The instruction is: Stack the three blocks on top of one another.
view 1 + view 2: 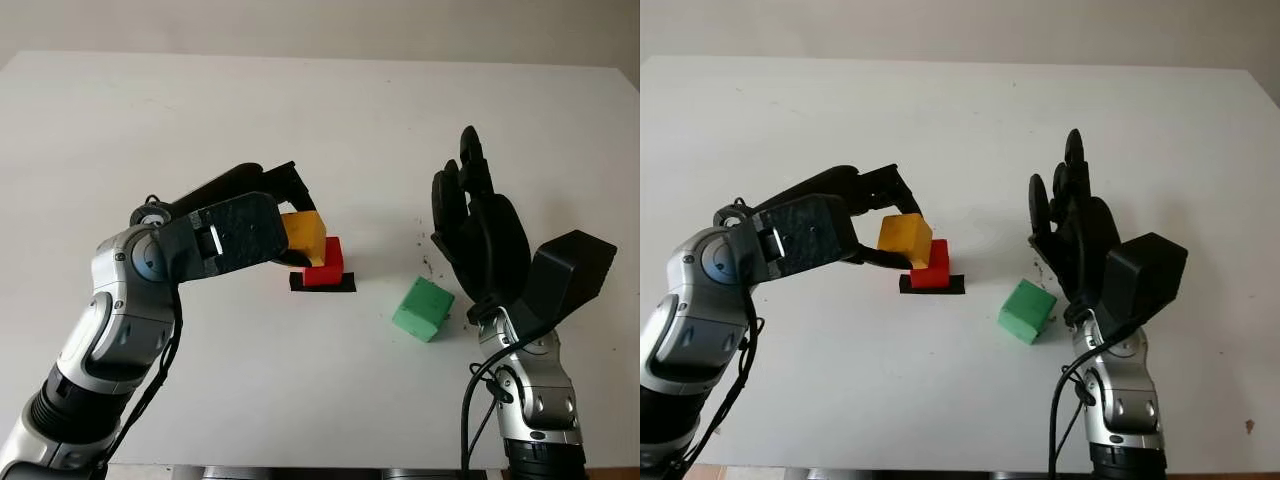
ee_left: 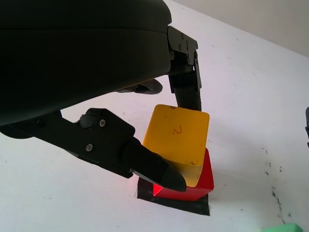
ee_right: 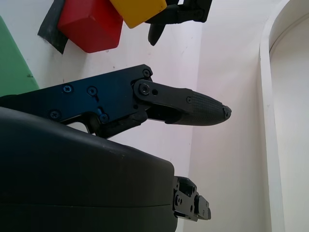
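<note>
My left hand (image 1: 292, 225) is shut on a yellow block (image 1: 304, 236), holding it tilted just left of and slightly above a red block (image 1: 327, 262). The red block sits on a black tape mark (image 1: 322, 283) near the table's middle. In the left wrist view the yellow block (image 2: 177, 141) overlaps the red block (image 2: 193, 182), with black fingers (image 2: 149, 165) on two of its sides. A green block (image 1: 422, 308) lies on the table to the right of the red one. My right hand (image 1: 478, 225) is open, raised just right of the green block (image 1: 1026, 310).
The white table (image 1: 320, 120) spreads wide behind the blocks, and its far edge meets a pale wall. Small dark specks (image 1: 428, 262) mark the surface near the green block.
</note>
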{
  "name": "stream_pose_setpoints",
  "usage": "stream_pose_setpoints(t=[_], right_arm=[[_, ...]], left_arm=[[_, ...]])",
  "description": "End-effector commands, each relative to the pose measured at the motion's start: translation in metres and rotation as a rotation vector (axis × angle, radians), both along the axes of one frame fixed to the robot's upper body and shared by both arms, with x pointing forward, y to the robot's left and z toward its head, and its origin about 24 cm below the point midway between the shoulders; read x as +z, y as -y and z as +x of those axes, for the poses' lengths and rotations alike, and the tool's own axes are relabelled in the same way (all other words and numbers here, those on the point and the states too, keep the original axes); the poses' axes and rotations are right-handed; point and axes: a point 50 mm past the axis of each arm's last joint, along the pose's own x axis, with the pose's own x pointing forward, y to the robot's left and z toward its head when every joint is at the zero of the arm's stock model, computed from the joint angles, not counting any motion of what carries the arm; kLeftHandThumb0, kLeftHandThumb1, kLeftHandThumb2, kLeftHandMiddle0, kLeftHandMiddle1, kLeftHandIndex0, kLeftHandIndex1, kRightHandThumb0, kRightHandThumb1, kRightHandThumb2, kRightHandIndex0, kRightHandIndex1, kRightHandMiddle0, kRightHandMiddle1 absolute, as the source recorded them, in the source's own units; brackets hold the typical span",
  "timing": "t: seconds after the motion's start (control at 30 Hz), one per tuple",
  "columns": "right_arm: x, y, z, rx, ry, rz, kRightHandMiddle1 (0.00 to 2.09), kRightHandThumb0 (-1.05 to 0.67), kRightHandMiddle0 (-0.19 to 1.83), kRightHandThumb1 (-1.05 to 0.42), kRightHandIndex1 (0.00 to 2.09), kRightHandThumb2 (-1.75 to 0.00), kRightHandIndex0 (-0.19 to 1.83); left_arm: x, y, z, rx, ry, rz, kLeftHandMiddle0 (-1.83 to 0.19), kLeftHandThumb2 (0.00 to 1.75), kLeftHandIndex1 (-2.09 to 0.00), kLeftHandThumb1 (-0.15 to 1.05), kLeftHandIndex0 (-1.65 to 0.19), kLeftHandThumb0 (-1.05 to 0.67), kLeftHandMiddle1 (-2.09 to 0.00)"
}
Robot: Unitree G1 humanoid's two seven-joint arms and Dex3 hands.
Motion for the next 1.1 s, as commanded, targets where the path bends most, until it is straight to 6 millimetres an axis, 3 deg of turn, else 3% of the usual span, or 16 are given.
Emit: stream_pose_setpoints(t=[0.0,0.6,0.83,1.07], right_arm=[[0.002,0.0,0.0,0.001,0.009,-0.001,0.0,-0.62,-0.19,-1.05,0.0,-0.56,-0.19],[-0.001,-0.001,-0.003,-0.002,-0.006,0.02,0.0,-0.62,-0.19,-1.05,0.0,-0.54,-0.19],[-0.002,-0.003,-0.002,-0.008,-0.004,0.02,0.0,-0.62,-0.19,-1.05,0.0,-0.54,-0.19],[-0.003,-0.004,-0.003,-0.003,-0.01,0.022,0.0,-0.63,-0.19,-1.05,0.0,-0.53,-0.19]], left_arm=[[0.005,0.004,0.0,-0.024,0.015,0.032,-0.32,0.09,-1.76,1.05,-0.21,-0.35,-0.05],[0.004,0.016,0.007,-0.042,0.037,0.06,-0.35,0.11,-1.95,1.05,-0.17,-0.38,-0.07],[0.009,0.02,0.009,-0.05,0.067,0.083,-0.38,0.12,-1.79,1.05,-0.21,-0.38,-0.08],[0.011,0.022,0.01,-0.067,0.092,0.077,-0.4,0.1,-1.76,1.05,-0.21,-0.37,-0.11]])
